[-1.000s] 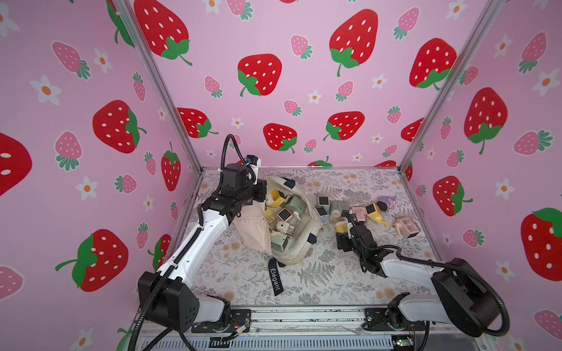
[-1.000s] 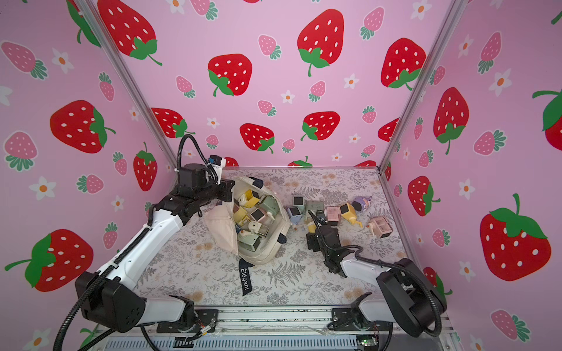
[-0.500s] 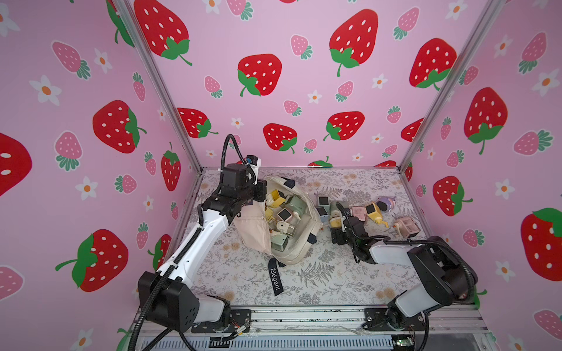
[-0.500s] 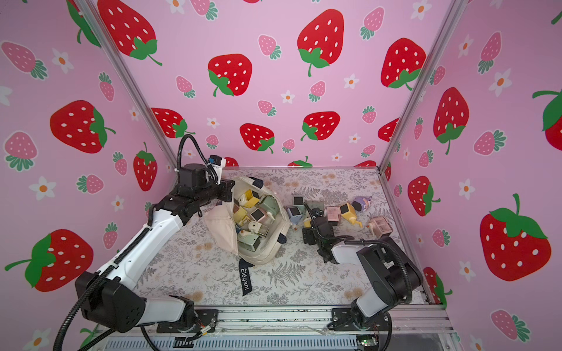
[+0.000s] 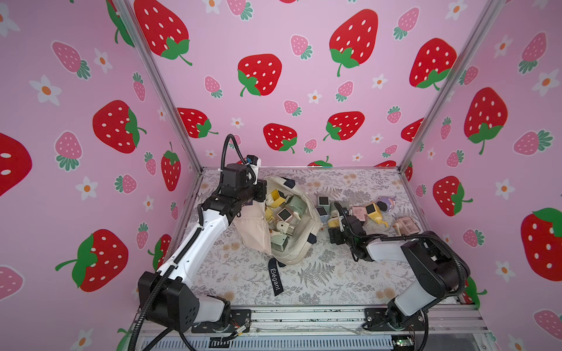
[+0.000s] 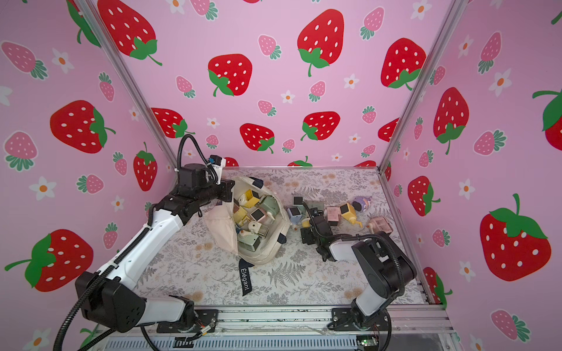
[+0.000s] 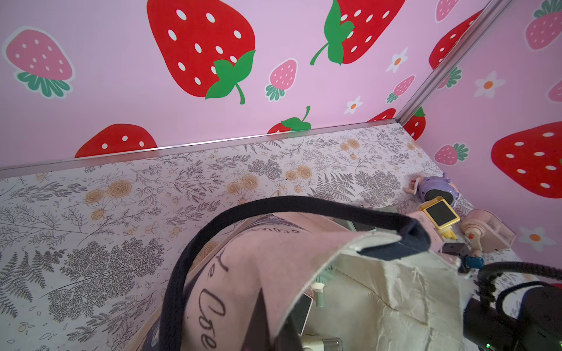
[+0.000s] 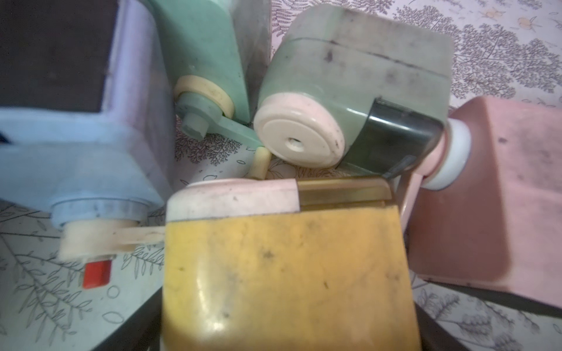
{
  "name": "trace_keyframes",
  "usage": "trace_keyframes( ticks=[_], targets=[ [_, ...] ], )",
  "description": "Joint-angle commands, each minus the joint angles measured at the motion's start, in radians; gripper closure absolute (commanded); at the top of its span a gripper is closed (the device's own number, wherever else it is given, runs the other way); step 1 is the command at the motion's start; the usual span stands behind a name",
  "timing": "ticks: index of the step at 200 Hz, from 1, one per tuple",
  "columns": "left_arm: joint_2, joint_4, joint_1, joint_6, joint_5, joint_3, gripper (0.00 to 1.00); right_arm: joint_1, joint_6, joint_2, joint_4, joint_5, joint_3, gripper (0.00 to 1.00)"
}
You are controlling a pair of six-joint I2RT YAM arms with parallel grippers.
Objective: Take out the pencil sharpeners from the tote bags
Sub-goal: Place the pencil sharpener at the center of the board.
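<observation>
The right pincer [image 5: 335, 224] has its jaws set wide, clamped on a yellow sharpener [image 8: 289, 273]. Its arm lies low and folded, elbow drawn back. Just ahead crowd a blue sharpener [image 8: 76, 170], a green sharpener [image 8: 349, 76] and a pink sharpener [image 8: 486, 197], all out on the table [image 5: 334, 282]. Across from it the left pincer [image 5: 263, 194], closed tight, pinches the rim of the tote bag [image 5: 299, 253], its arm stretched forward. More sharpeners [image 5: 285, 214] fill the bag. Its black strap [image 5: 275, 281] reads "Elégant". The cursive lettering [image 7: 213, 304] on its cloth is only partly readable.
</observation>
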Motion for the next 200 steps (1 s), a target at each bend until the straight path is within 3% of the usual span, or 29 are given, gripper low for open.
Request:
trace_keyframes(
  ticks=[1, 74, 135, 200],
  targets=[
    [0.002, 0.022, -0.005, 0.011, 0.012, 0.053, 1.0, -0.005, 0.013, 0.003, 0.046, -0.022, 0.023, 0.1],
    [0.004, 0.022, -0.006, 0.011, 0.014, 0.054, 1.0, -0.004, 0.017, -0.026, 0.057, -0.026, 0.0, 0.01],
    [0.005, 0.023, -0.005, 0.009, 0.015, 0.056, 1.0, -0.005, 0.024, -0.135, 0.059, -0.033, -0.047, 0.01],
    [0.005, 0.024, -0.006, 0.009, 0.016, 0.056, 1.0, -0.003, 0.025, -0.192, 0.106, -0.161, -0.066, 0.02]
  ],
)
